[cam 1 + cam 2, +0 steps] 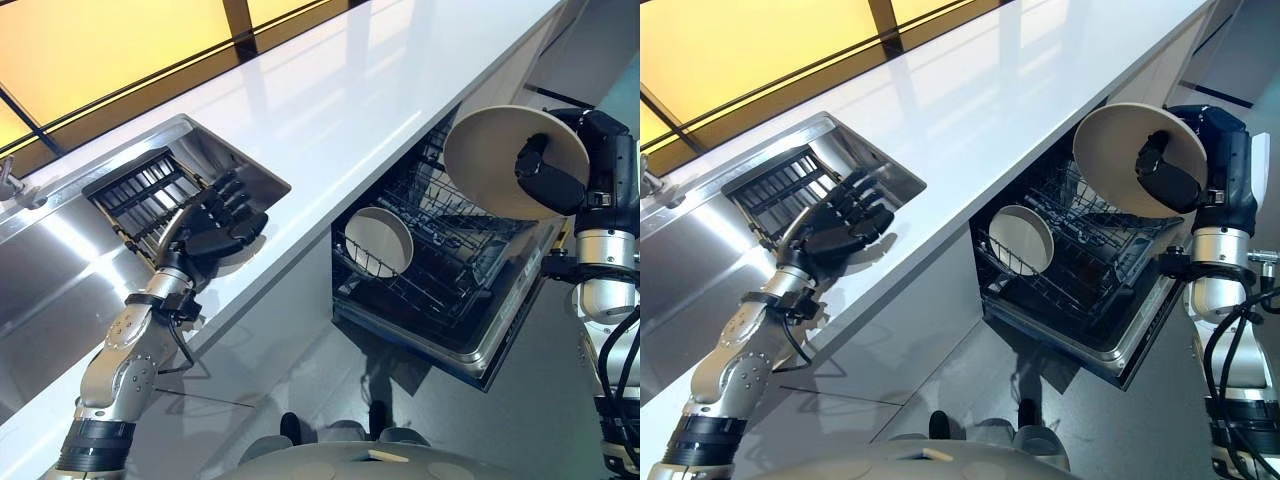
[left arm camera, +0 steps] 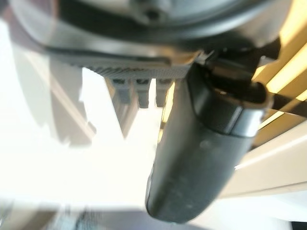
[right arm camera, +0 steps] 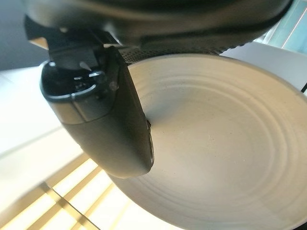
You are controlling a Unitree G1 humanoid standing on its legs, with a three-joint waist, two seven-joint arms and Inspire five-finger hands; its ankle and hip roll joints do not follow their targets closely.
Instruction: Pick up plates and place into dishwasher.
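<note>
My right hand [image 1: 560,175] is shut on a cream plate [image 1: 495,155], thumb pressed on its face, holding it upright above the open dishwasher's rack [image 1: 450,250]. In the right wrist view the thumb [image 3: 110,124] lies across the plate [image 3: 225,143]. A second cream plate [image 1: 378,240] stands on edge in the rack's left part. My left hand [image 1: 215,225] moves with straight fingers over the edge of the sink, beside the dark drying rack [image 1: 150,190].
The dishwasher door [image 1: 510,320] hangs open below the counter's front edge. A steel sink [image 1: 60,260] lies left of the counter, with a tap [image 1: 12,180] at its far side. Yellow-lit windows run behind the counter.
</note>
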